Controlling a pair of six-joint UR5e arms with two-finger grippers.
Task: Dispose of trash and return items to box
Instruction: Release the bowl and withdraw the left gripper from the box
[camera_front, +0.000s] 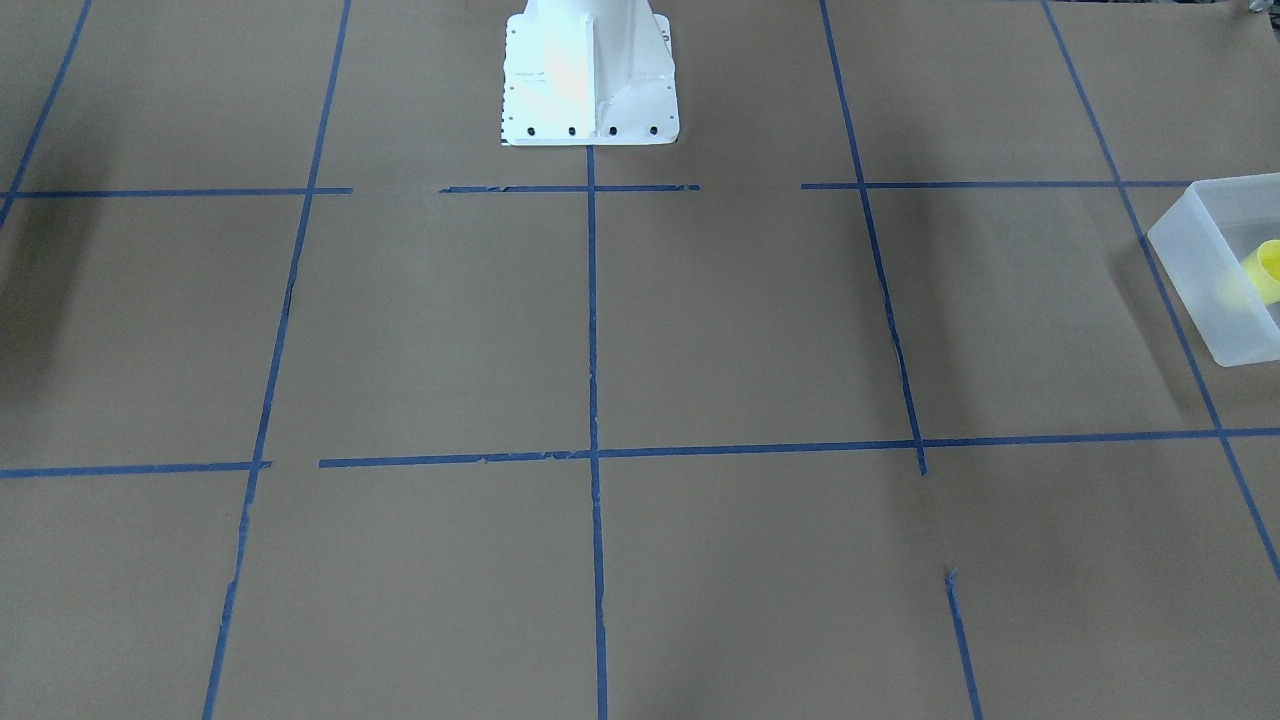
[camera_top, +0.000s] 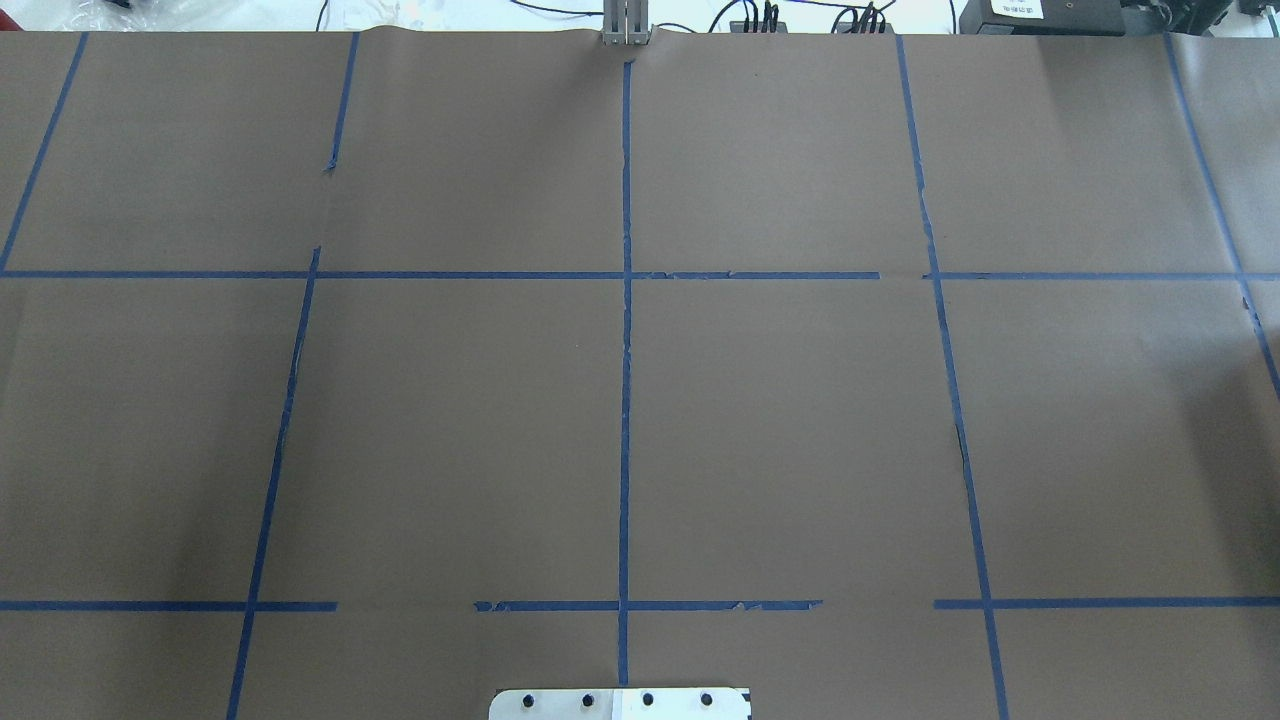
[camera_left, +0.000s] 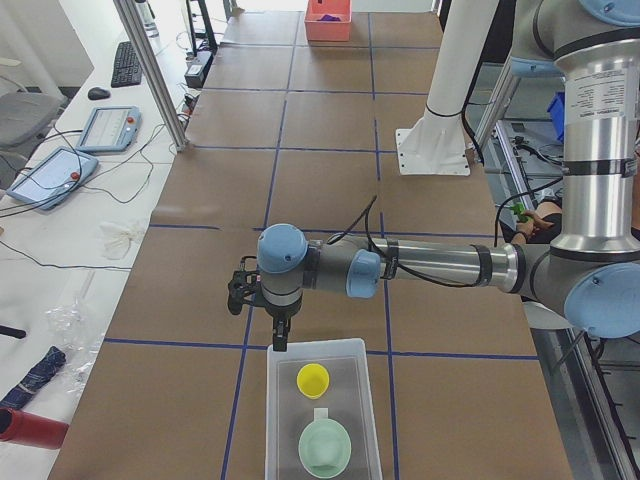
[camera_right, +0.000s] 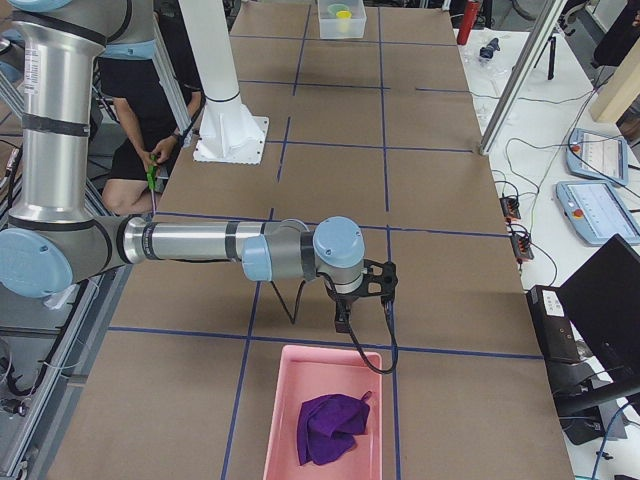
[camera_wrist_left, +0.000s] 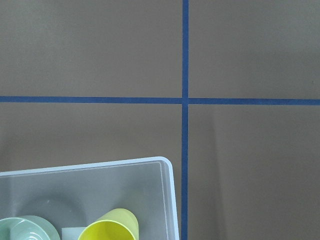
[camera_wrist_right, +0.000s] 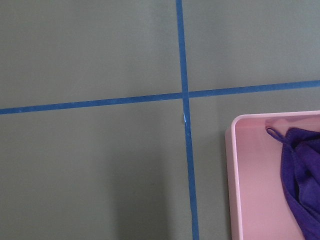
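Note:
The yellow cup (camera_left: 313, 380) lies inside the frosted box (camera_left: 283, 400), beside a pale green bowl (camera_left: 325, 447). The cup (camera_wrist_left: 111, 228) and a corner of the box (camera_wrist_left: 169, 172) also show in the left wrist view, and both show at the right edge of the front view, the cup (camera_front: 1265, 268) in the box (camera_front: 1195, 255). My left gripper (camera_left: 279, 343) points down just beyond the box's far wall. My right gripper (camera_right: 342, 324) hangs just beyond a pink bin (camera_right: 282, 420). I cannot tell whether either gripper is open or shut. No fingers show in the wrist views.
The pink bin holds a crumpled purple cloth (camera_right: 330, 425), which also shows in the right wrist view (camera_wrist_right: 302, 170). Brown paper with blue tape lines (camera_top: 626, 400) covers the table. The white robot base (camera_front: 590, 75) stands at the middle of the near edge.

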